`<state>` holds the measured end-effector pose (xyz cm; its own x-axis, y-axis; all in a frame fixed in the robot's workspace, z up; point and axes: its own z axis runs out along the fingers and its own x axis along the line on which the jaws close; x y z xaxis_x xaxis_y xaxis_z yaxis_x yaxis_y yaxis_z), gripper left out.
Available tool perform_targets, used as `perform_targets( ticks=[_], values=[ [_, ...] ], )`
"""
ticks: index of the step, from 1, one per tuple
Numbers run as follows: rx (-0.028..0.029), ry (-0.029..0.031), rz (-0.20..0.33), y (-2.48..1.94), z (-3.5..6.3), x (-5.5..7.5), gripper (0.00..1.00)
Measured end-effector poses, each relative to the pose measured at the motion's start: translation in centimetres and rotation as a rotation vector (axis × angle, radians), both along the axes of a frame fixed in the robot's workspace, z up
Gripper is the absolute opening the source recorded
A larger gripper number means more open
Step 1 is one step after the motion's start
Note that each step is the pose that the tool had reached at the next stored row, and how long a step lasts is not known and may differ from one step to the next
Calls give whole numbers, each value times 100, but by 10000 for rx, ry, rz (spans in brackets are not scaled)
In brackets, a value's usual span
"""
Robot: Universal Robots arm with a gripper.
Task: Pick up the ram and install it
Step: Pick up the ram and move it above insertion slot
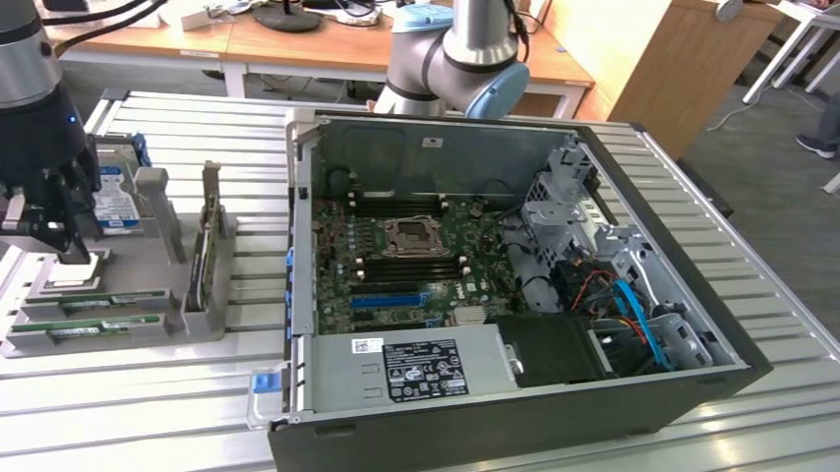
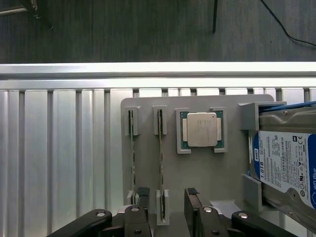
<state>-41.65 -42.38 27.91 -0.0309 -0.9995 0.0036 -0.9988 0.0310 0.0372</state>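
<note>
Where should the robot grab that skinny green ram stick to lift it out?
Probably its bare middle stretch, coming straight down from above. The ram stands on its thin edge in the gray holder, ends tucked in brackets, so the open fingers can pinch its two flat faces.

**Surface and material findings: bench, parts holder, open computer**

We find the table [image 1: 157, 423] to be ribbed bare metal with a satin, lightly reflective finish. The holder [image 2: 148, 177] looks like smooth, matt grey plastic. The ram sticks [image 2: 160, 148] show green circuit board with a slight sheen. The processor chip [image 2: 200, 129] carries a dull, brushed-metal lid. The hard drive [image 2: 291, 168] is bare silvery metal under a glossy blue-and-white label. The gripper [image 2: 167, 197] has matt black fingers with bright metal screws. The computer case [image 1: 552, 433] is dark and matt outside and plain grey sheet metal inside. Its power supply [image 1: 407, 366] bears a printed label. The desks [image 1: 329, 44] behind look like wood.
</note>
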Motion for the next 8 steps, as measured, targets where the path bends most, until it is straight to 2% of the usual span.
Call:
perform_targets(
  ticks=[8],
  values=[
    [-2,3,0,0,-80,0,41]
  ],
)
